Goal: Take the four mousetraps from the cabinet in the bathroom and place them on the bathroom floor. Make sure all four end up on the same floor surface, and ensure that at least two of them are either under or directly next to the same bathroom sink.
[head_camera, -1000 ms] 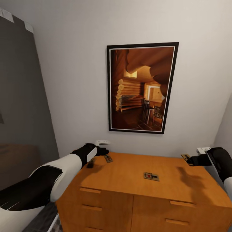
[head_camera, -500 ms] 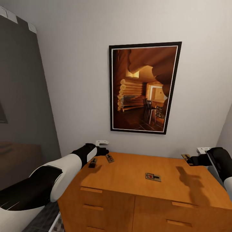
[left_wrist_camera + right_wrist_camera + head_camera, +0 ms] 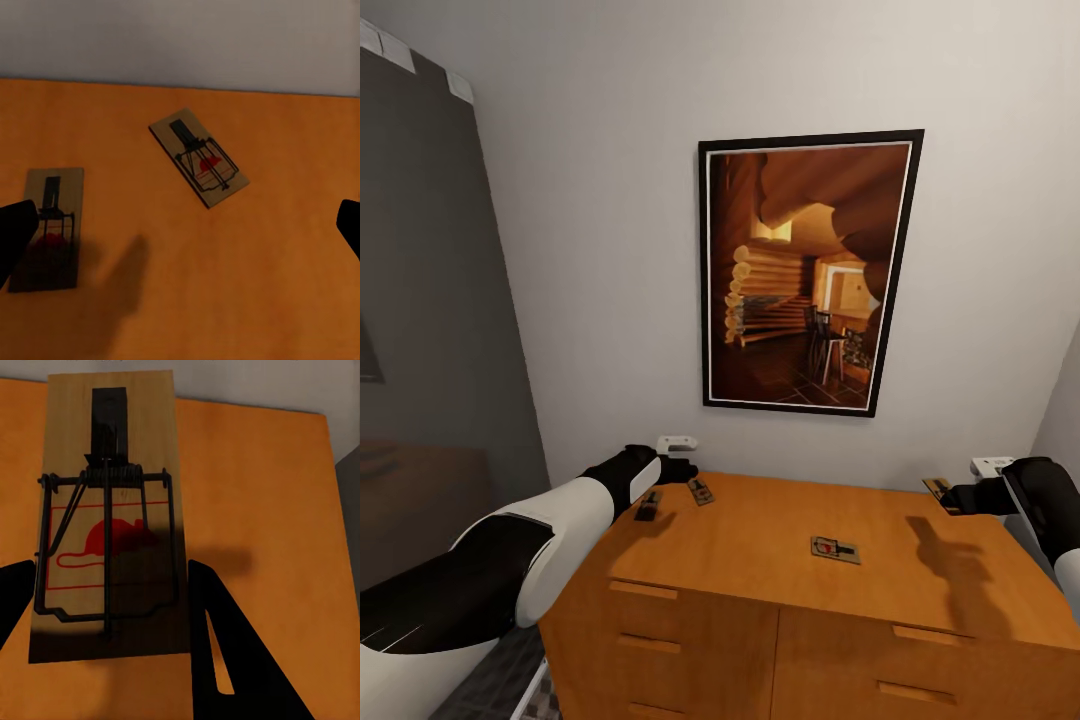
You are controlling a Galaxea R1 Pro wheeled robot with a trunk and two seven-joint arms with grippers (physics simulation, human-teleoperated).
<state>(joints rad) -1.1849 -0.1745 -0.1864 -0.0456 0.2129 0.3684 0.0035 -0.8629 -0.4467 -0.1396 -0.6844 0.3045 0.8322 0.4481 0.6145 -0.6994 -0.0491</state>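
Surroundings: a framed cabin picture (image 3: 807, 272) is hanging above the cabinet (image 3: 760, 560); a grey panel (image 3: 430, 300) is standing at left.
Mousetraps: two (image 3: 198, 157) (image 3: 49, 229) are lying under the left fingers (image 3: 678, 468), spread apart; one (image 3: 833, 548) mid-top.
Right fingers (image 3: 950, 497): clamping a fourth mousetrap (image 3: 109, 514).
Room: pale wall (image 3: 590, 200).

Cabinet (image 3: 760, 560) top was mostly bare between the arms; one mousetrap (image 3: 833, 549) lay mid-top, two more (image 3: 199, 157) (image 3: 49, 225) near the back left edge. Wall (image 3: 590, 300) and framed picture (image 3: 805, 270) closed off the rear.
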